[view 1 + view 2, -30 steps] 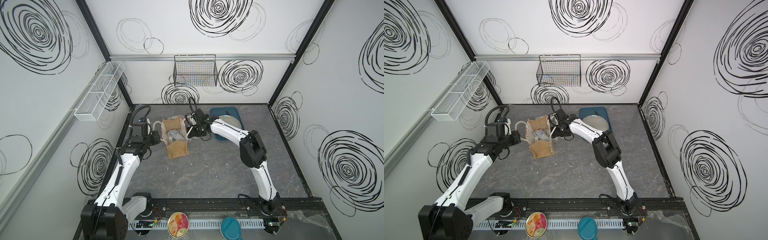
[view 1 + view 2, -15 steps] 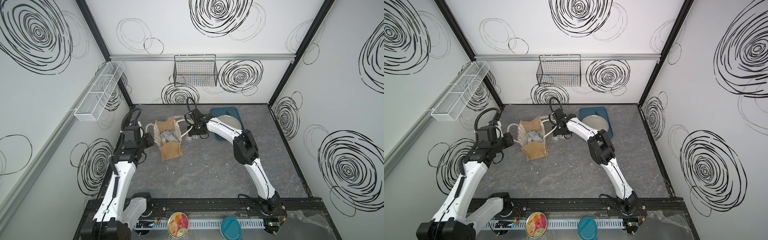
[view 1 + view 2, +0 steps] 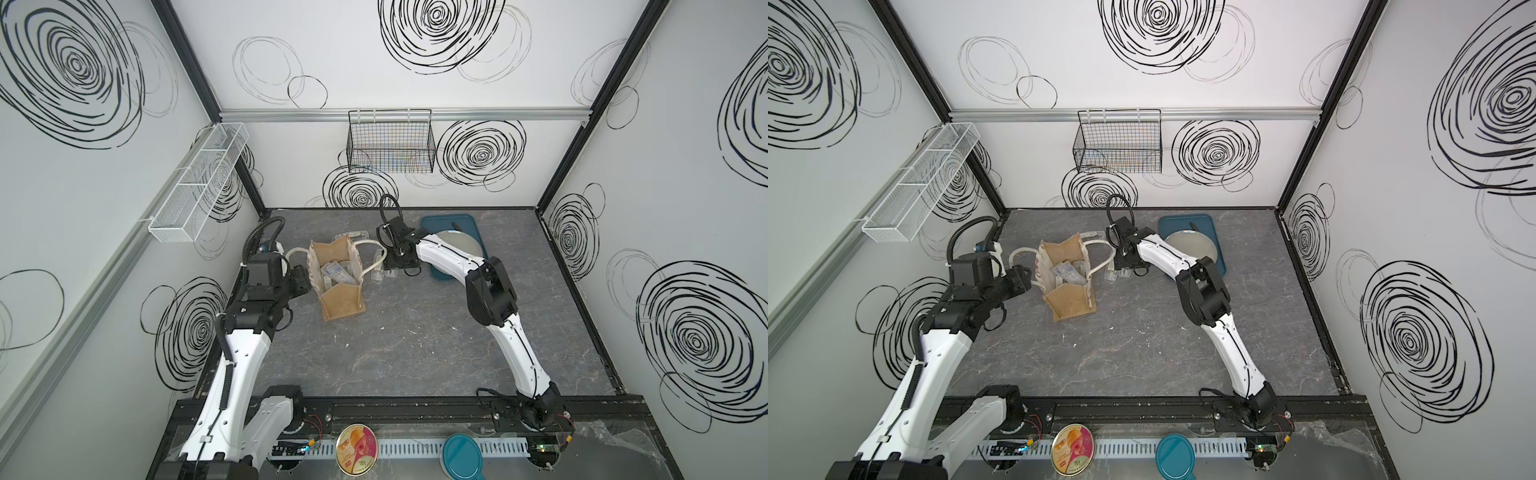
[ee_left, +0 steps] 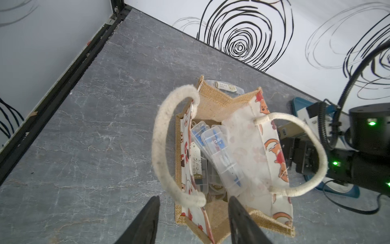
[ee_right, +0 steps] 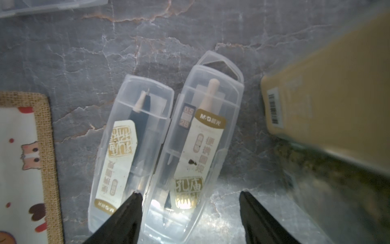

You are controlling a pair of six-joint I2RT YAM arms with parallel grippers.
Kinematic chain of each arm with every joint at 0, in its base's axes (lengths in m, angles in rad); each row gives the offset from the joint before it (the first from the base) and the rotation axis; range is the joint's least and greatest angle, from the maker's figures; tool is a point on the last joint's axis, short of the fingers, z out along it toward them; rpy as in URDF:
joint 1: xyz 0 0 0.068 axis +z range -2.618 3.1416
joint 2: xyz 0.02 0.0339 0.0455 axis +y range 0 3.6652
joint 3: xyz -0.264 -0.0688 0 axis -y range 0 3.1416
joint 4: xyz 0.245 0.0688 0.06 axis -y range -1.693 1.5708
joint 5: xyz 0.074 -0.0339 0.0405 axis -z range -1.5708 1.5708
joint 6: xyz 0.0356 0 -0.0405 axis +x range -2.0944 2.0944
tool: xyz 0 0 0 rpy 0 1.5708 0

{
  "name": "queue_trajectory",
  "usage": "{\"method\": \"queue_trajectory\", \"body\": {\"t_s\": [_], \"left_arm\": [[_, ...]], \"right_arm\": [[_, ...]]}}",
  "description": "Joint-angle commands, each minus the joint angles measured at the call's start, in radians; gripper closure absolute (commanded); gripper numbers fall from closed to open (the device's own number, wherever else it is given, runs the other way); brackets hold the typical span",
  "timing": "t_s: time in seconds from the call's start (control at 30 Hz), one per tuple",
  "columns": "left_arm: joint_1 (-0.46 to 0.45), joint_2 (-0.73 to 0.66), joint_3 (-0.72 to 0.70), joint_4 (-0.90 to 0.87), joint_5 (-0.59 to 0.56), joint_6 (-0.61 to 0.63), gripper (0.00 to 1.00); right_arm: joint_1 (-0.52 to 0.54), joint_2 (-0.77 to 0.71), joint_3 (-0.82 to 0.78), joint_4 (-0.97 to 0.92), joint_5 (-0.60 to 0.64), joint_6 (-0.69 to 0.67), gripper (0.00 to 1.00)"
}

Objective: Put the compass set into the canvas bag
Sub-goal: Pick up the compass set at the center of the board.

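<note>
In the right wrist view, the tan box [image 5: 329,101] is blurred and cut off by the picture's edge, and the canvas bag [image 5: 21,126] shows one corner only.

Black wire basket [image 3: 390,141] hanging on back wall rail. White mesh rack [image 3: 199,183] hanging on left wall. Teal tray [image 3: 436,222] lying at back of grey marbled table [image 3: 415,340], carrying round grey plate [image 3: 465,245]. Round pictured tin [image 3: 356,449] and teal round lid [image 3: 462,456] sitting apart on front ledge.
</note>
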Motion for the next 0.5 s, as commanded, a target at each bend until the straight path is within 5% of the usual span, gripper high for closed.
{"method": "queue_trajectory", "body": {"t_s": [0.0, 0.47], "left_arm": [[-0.015, -0.014, 0.036, -0.013, -0.039, 0.0, 0.4], [-0.056, 0.006, 0.052, -0.02, -0.084, -0.009, 0.34]], "right_arm": [[-0.004, 0.041, 0.013, 0.024, -0.012, -0.004, 0.24], [-0.004, 0.061, 0.03, -0.055, 0.036, -0.023, 0.32]]}}
